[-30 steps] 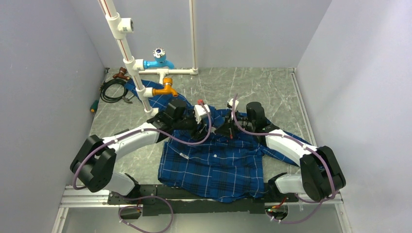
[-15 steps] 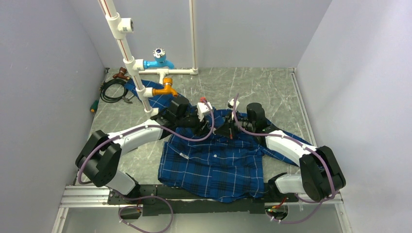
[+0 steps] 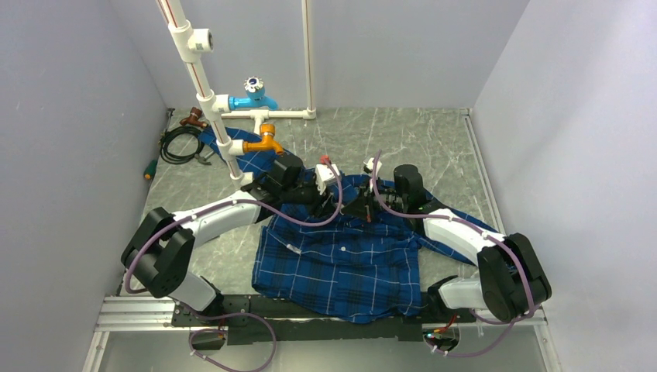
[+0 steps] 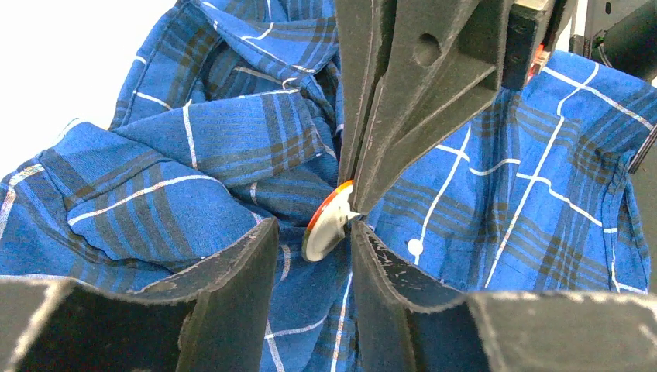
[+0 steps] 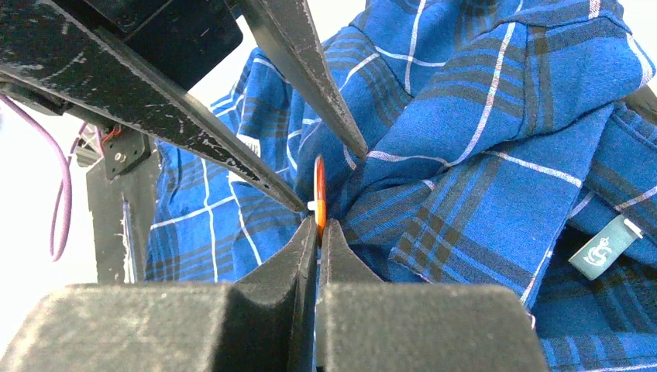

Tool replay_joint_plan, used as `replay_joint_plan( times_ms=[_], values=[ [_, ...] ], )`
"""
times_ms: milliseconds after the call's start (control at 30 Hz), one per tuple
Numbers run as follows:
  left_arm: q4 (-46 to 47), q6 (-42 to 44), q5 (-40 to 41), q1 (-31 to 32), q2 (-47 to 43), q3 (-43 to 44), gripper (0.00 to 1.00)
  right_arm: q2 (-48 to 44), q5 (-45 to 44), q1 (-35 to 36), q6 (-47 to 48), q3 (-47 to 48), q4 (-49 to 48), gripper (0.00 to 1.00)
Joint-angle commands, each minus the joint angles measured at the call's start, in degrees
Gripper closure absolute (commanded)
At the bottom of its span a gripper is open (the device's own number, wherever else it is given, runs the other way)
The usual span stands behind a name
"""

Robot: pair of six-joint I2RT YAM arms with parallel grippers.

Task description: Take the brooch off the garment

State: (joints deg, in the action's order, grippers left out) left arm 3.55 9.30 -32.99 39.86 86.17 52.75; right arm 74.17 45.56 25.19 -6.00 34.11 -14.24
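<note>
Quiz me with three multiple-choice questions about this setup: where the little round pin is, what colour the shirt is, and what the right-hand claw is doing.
1. Where is the brooch?
A. In a bowl.
B. On the plaid shirt, between the open fingers of the left gripper.
C. On a wall hook.

2. What colour is the shirt?
A. Red.
B. Green.
C. Blue plaid with thin white lines.

3. How does the right gripper stand?
A. Shut on the brooch's edge.
B. Wide open.
C. Out of sight.

Answers:
1 B: the left wrist view shows the disc on the cloth with a finger on either side.
2 C: every view shows blue plaid.
3 A: the right wrist view shows the fingers pressed together at the orange rim.
</note>
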Motion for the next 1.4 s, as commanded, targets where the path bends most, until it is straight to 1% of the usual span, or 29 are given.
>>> replay_joint_plan(
  times_ms=[0,333,567,767,1233,1367],
  values=[
    [1.08,-0.91,-0.44,0.27,1.22,2.51,0.56,-1.95,2.96,-0.1,1.26,0.08,-2.82,1.0],
    [0.7,-1.53,0.55,0.31,2.11,3.18,0.57,-2.04,3.46,-0.1,1.08,-0.02,-3.2,1.0],
    [0.11,-2.97,0.93,0.06,2.99,3.87,0.67,-2.38,3.57,-0.03,1.91,-0.01,-2.88,1.0],
    [-0.72,-3.21,1.27,-0.5,3.41,4.35,0.7,-2.88,3.74,-0.08,2.3,-0.36,-2.84,1.0],
    [-2.36,-4.03,0.65,-1.44,4.73,5.68,0.72,-3.16,3.46,-0.06,3.52,-0.61,-2.12,1.0],
    [-1.93,-4.04,-0.68,-1.7,4.43,5.29,0.67,-2.92,2.84,-0.11,3.82,-0.55,-1.87,1.0]
  ],
)
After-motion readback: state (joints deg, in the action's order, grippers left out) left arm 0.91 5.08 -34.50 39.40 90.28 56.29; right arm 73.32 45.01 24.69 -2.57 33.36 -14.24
